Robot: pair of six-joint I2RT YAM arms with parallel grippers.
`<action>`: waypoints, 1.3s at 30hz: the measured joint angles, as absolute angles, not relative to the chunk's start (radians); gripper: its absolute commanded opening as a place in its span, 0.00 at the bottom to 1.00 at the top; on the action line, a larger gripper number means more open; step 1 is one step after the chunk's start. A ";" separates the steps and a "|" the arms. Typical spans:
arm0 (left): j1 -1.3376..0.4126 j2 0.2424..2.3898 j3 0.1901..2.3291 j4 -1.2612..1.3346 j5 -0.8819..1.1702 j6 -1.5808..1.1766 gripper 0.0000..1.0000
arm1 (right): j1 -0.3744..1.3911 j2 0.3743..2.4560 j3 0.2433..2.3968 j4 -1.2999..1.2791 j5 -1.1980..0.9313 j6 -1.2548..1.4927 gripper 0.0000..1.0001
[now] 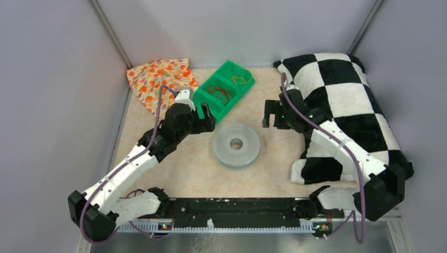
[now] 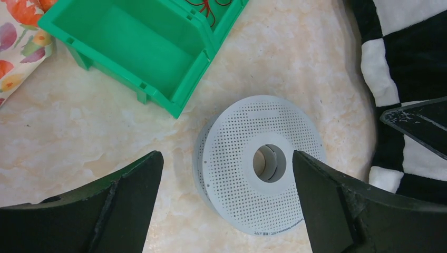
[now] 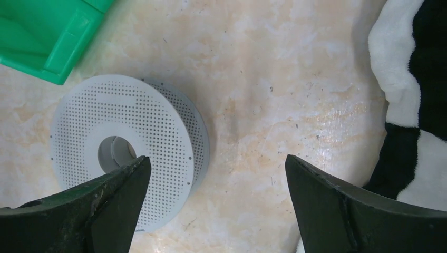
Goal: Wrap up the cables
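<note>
left fingers (image 2: 132,197): wide, empty, beside green bin
right fingers (image 3: 113,203): wide, empty
cables (image 1: 221,94): in green bin (image 2: 132,47)
spool: flat on tabletop (image 1: 195,166)

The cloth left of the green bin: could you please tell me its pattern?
Orange and red flowers on a pale cloth, clearest in the top external view.

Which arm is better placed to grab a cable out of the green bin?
Left. The left gripper hangs open right at the green bin holding the cables; the right gripper sits past the spool, farther off.
</note>
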State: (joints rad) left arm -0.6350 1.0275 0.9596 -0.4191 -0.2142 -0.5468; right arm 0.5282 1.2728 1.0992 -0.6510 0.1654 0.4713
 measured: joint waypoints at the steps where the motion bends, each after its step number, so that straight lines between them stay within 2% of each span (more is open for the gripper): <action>1: -0.635 1.028 0.961 -0.419 -0.214 -0.547 0.98 | 0.528 1.262 1.099 -0.648 0.167 0.471 0.99; 10: -0.635 1.028 0.962 -0.440 -0.207 -0.547 0.98 | 0.528 1.190 1.082 -0.617 0.173 0.472 0.99; 18: -0.601 1.016 0.961 -0.570 -0.198 -0.549 0.98 | 0.528 1.166 0.967 -0.580 0.104 0.490 0.99; 26: -0.458 0.935 0.932 -0.648 -0.160 -0.547 0.98 | 0.528 1.134 0.728 -0.370 -0.121 0.638 0.99; 39: -0.451 0.939 0.932 -0.643 -0.116 -0.546 0.98 | 0.528 1.240 0.558 -0.004 -0.285 0.869 0.98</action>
State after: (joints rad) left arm -0.4511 0.9386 0.9318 -0.6430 -0.1158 -0.5461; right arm 0.5282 1.2404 0.5575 -0.0040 -0.2852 0.8688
